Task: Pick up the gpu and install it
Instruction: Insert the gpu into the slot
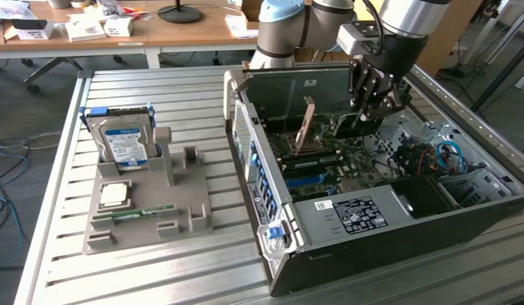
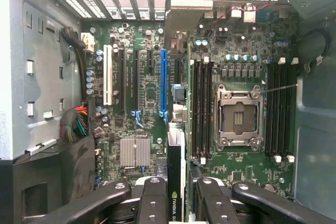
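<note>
In the exterior view's upper right we see the gripper [image 1: 374, 113] pointing down into the open computer case [image 1: 243, 135], jaws narrowed on the gpu [image 2: 177, 182], held upright and edge-on above the motherboard [image 2: 150, 94], presumably to line up with an expansion slot.

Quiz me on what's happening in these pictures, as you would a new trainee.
1. True or false: the hard drive lies inside the computer case.
2. What sits between the fingers of the gripper? A) a screwdriver B) the gpu C) nothing
3. Fill in: the case's side is ____, showing the motherboard.
Key: 1 false, the hard drive stands on the grey holder outside the case; 2 B; 3 open.
</note>
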